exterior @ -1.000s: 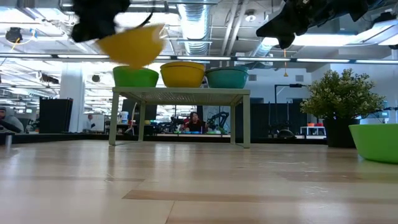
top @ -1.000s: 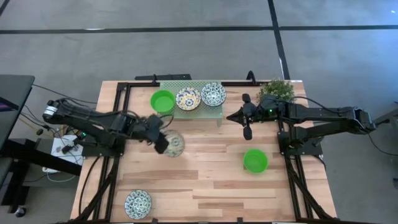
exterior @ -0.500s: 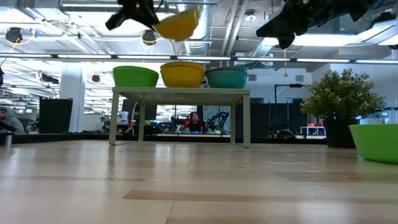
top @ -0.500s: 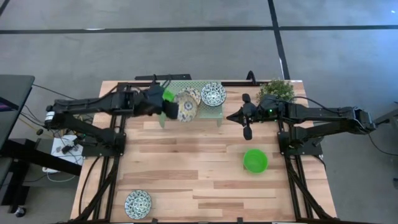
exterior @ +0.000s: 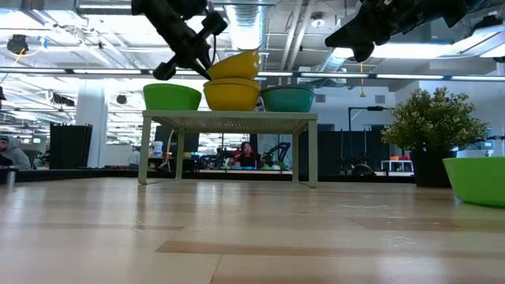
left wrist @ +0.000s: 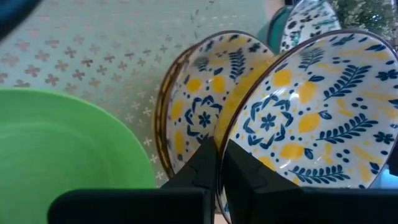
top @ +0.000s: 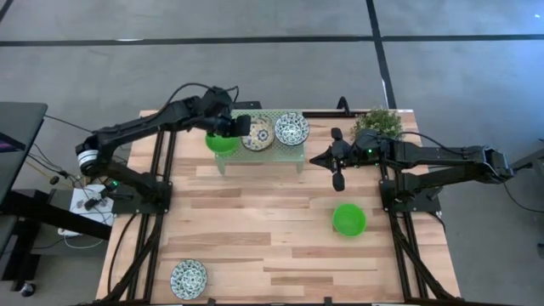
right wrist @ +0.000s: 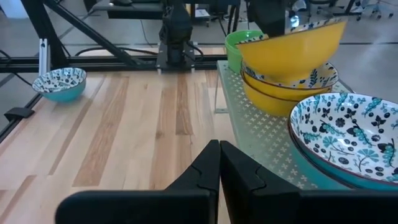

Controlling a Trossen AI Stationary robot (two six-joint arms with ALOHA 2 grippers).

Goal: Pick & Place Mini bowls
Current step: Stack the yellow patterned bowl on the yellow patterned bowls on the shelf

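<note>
My left gripper [top: 239, 126] is shut on a yellow bowl with blue floral inside [left wrist: 311, 118]. It holds that bowl tilted just over a like yellow bowl [exterior: 231, 95] standing on the pale green mesh rack [exterior: 229, 120]. Whether the two bowls touch I cannot tell. The rack also bears a green bowl [top: 221, 141] and a blue-patterned bowl [top: 291, 129]. Another green bowl [top: 348, 219] and a blue-patterned bowl [top: 189, 278] rest on the table. My right gripper [right wrist: 217, 163] hangs shut over the table right of the rack, touching nothing. My left gripper pinches the held bowl's rim [left wrist: 219, 146], one finger on the patterned inside and one on the yellow outside. The fingers come slanting down from the table's left side. The bowl [exterior: 234, 65] sits tilted in the hold, gripped side lowest, above the rack's yellow bowl.
A small potted plant [top: 378, 123] stands at the far right corner beside my right arm. The table's middle and near part is bare wood [top: 263, 229] between the two bowls lying there. Black frame rails run along both side edges.
My left gripper has carried the yellow floral bowl from above the table's left middle toward the far edge and slightly up, rolling its wrist on the way. The bowl now hangs tilted right over the rack's yellow bowl.
</note>
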